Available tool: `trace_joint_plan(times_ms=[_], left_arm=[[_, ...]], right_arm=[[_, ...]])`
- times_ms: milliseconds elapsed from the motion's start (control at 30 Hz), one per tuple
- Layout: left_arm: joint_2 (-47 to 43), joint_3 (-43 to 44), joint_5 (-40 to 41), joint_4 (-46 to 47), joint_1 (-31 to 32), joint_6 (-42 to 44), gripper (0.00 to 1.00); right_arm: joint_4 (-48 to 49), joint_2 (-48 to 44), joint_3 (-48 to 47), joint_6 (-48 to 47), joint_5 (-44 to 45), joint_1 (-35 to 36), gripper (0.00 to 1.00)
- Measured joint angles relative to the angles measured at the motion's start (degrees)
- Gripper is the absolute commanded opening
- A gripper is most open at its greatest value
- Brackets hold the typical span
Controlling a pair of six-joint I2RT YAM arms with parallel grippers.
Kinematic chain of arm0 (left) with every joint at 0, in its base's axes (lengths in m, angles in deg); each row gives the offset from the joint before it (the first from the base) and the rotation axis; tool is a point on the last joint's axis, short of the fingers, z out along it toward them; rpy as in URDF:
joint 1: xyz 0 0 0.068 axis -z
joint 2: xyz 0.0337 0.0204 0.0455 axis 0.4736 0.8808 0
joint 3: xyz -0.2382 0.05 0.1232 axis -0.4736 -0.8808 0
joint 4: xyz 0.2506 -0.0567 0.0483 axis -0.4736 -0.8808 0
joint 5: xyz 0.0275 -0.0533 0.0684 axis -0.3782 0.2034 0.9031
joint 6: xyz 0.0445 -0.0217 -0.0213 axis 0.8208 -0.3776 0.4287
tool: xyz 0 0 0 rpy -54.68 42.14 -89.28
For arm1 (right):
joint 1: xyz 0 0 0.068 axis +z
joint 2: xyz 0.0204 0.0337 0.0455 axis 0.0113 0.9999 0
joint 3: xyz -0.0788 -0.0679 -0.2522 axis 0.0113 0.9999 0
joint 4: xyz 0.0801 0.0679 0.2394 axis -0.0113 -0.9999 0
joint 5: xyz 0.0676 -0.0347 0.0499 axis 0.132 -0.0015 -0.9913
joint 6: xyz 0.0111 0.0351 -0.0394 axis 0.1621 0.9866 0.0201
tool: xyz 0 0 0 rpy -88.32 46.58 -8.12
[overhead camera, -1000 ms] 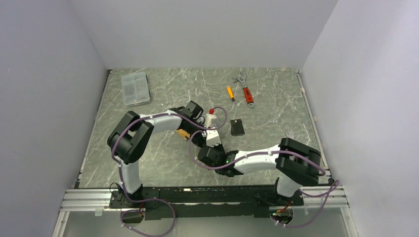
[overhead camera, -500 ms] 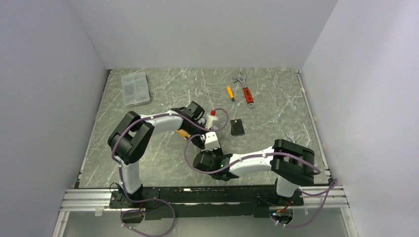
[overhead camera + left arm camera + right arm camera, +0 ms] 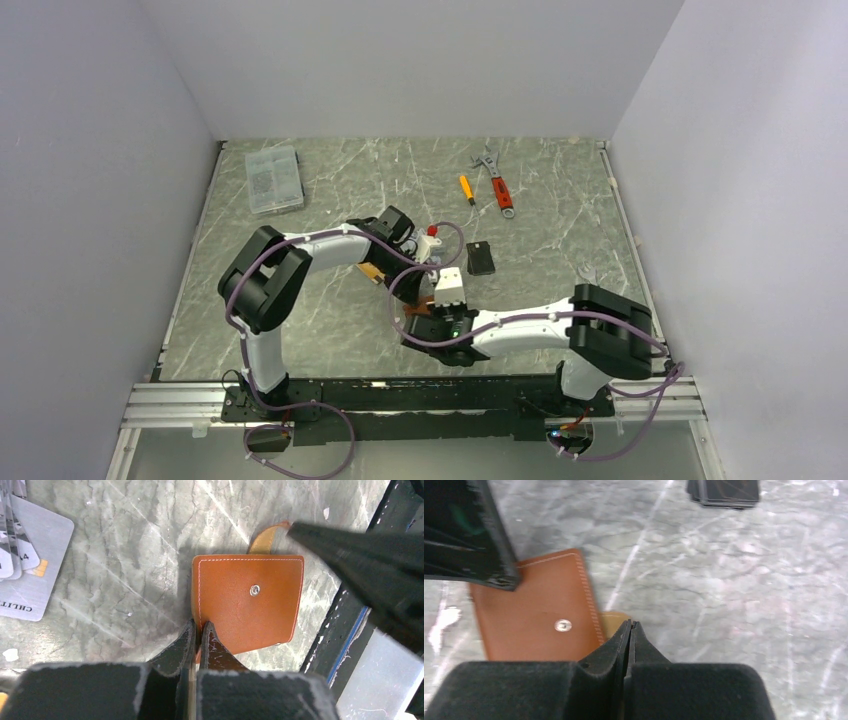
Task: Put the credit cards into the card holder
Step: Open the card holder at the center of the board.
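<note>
**Top view.** The left gripper (image 3: 197,630) and the right gripper (image 3: 629,627) meet close together near the middle of a grey marbled table (image 3: 330,190). Toward the far edge lie a clear plastic box (image 3: 273,180), a small orange screwdriver (image 3: 466,188) and a red-handled wrench (image 3: 497,182). A flat black stack (image 3: 480,258) rests just beyond the grippers, to their right.

**Left wrist view.** The card holder (image 3: 247,605), tan-brown leather with pale stitching, lies closed and flat on the table. Its snap stud (image 3: 255,590) faces up and its tab (image 3: 267,536) sticks out from the far edge. The left gripper's fingers are pressed together, with the tips at the holder's near left edge. Whether a layer of leather sits between them cannot be told. The credit cards (image 3: 27,565), silver-grey with print, lie fanned and overlapping on the table to the left, apart from the holder and outside it. A black finger (image 3: 350,555) of the right gripper reaches in from the right, its tip touching the end of the tab.

**Right wrist view (slightly blurred).** The right gripper's fingers are pressed together directly over the tab, just beside the holder's stitched edge. Whether the tab is pinched cannot be told. The left gripper's tip rests on the holder's far left corner. The black stack lies at the top of the frame, well apart from the holder.
</note>
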Motion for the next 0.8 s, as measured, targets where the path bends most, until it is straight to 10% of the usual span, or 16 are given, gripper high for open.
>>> trace_joint_plan(times_ms=[367,467,600,800], left_arm=[[-1.25,-0.13,2.05,-1.6,-0.63,2.34,0.0],[-1.4,-0.07,2.34,-1.9,-0.74,3.08,0.04],[-1.27,1.88,2.45,-3.85,-0.79,3.65,0.42],[-1.75,3.93,0.59,-5.55,-1.42,3.74,0.96]], right_arm=[[-5.79,-10.51,5.77,1.92,-2.62,-4.9,0.0],[-3.91,-15.93,9.25,0.59,-7.08,-10.16,0.33],[-2.19,-23.02,11.45,-3.08,-12.79,-16.17,0.56],[1.51,-28.17,9.94,-8.74,-19.43,-20.87,0.58]])
